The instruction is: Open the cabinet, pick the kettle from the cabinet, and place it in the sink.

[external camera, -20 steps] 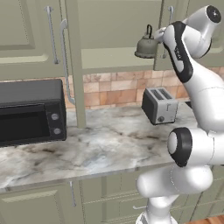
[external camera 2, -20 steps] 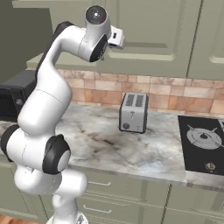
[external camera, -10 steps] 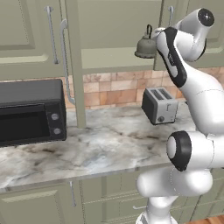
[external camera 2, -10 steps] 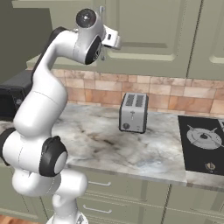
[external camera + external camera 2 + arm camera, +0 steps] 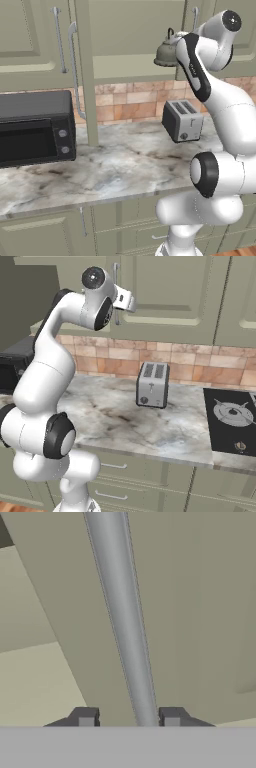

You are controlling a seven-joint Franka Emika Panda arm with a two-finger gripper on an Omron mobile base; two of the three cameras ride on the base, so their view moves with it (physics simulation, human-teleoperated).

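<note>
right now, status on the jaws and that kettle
Jaws astride the right door's bar handle, a gap each side. Left cabinet door open, kettle on the shelf, untouched. Right door not yet pulled.

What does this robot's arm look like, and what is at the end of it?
The arm is glossy white, built of rounded, tube-like segments joined by dark grey, disc-shaped joints. A black stripe runs along its upper link. The gripper ends in two small, dark grey, blocky fingertips. No loose cables show.

Open cabinet [image 5: 125, 40] bay leaves the kettle [image 5: 165, 52] reachable; toaster [image 5: 183, 120] and microwave [image 5: 35, 127] crowd the counter's [image 5: 120, 170] back edge, front clear.
</note>
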